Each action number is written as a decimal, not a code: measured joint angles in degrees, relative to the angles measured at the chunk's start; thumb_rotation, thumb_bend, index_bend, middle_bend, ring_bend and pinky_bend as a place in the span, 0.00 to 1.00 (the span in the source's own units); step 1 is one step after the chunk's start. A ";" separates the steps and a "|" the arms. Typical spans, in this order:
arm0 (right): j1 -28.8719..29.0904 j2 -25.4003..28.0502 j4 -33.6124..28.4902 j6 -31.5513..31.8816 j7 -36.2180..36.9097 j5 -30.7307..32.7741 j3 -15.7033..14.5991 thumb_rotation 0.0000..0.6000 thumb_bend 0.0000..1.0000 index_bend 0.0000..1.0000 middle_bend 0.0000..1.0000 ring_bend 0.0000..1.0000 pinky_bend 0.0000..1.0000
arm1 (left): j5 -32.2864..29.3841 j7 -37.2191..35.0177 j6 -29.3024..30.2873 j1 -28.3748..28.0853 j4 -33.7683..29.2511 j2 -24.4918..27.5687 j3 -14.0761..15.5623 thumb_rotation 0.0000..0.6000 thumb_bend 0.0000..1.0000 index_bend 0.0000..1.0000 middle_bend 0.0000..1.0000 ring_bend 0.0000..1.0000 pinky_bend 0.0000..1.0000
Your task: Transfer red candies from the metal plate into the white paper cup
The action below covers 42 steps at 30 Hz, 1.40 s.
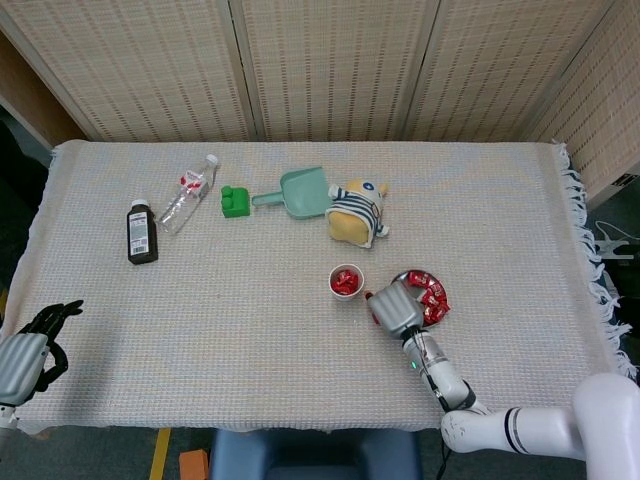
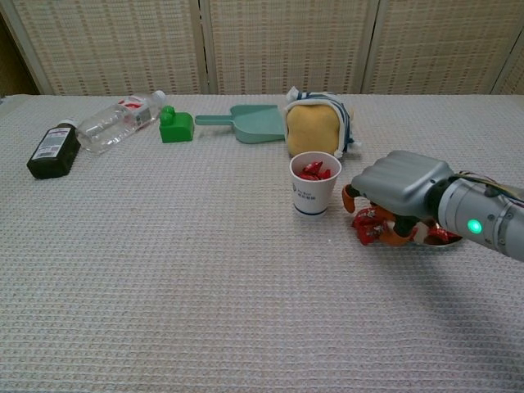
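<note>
The white paper cup (image 1: 346,281) (image 2: 314,182) stands mid-table with red candies inside. Just right of it lies the metal plate (image 1: 419,273) with more red candies (image 1: 431,297); in the chest view the plate is mostly hidden behind my right hand. My right hand (image 1: 396,306) (image 2: 399,187) is low over a few candies (image 2: 370,225) lying on the cloth between the cup and the plate. Its fingers (image 2: 395,235) curl down onto them, and one finger stands apart on the cup side. My left hand (image 1: 25,350) rests off the table's near left corner, holding nothing.
A striped plush toy (image 1: 355,212) (image 2: 318,123) sits just behind the cup. Further left along the back lie a green scoop (image 1: 300,192), a green block (image 1: 235,201), a clear plastic bottle (image 1: 190,193) and a dark bottle (image 1: 142,232). The cloth's fringed edge runs down the right.
</note>
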 measured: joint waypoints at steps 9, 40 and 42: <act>0.08 -0.37 0.37 0.51 0.03 0.51 -0.52 1.00 0.23 0.36 0.81 0.74 1.00 | -0.05 -0.14 -0.28 -0.10 0.04 0.01 0.06 1.00 1.00 0.09 0.19 0.10 0.32; 0.27 -1.24 1.36 1.91 0.31 -0.28 -0.76 1.00 0.23 0.59 0.81 0.76 1.00 | 0.11 -0.52 -0.21 -0.22 0.50 -0.15 0.07 1.00 1.00 0.09 0.19 0.10 0.33; 0.13 -0.84 0.86 2.18 0.91 -1.03 -0.68 1.00 0.23 0.59 0.81 0.76 1.00 | 0.10 -0.41 -0.20 -0.22 0.49 -0.18 0.07 1.00 1.00 0.09 0.19 0.10 0.33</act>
